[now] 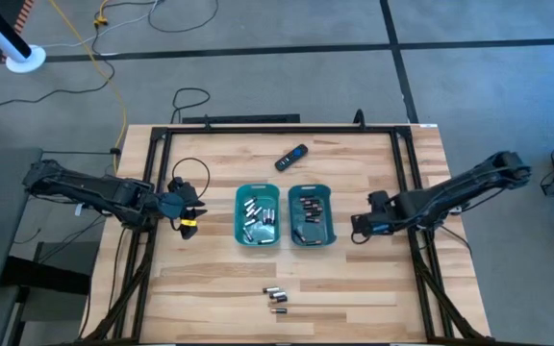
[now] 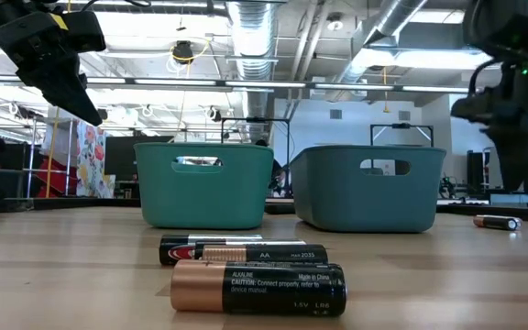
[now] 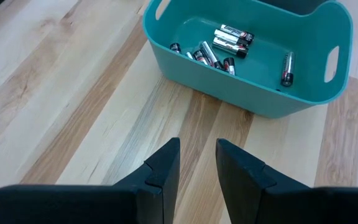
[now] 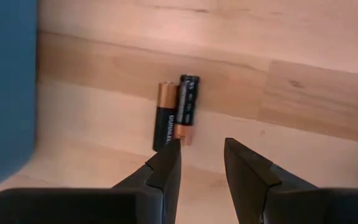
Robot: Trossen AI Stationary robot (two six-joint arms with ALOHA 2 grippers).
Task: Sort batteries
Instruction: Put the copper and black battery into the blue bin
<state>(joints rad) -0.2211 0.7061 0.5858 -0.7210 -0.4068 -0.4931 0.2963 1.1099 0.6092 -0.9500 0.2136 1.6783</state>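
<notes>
Two batteries (image 4: pixel 176 115) lie side by side on the tabletop (image 4: pixel 303 93); one reads "DURACELL" (black with a copper end). More fill two teal trays (image 1: pixel 257 214). Both the right gripper (image 4: pixel 201 158) and left gripper (image 3: pixel 196 165) hang with jaws spread, empty.
</notes>
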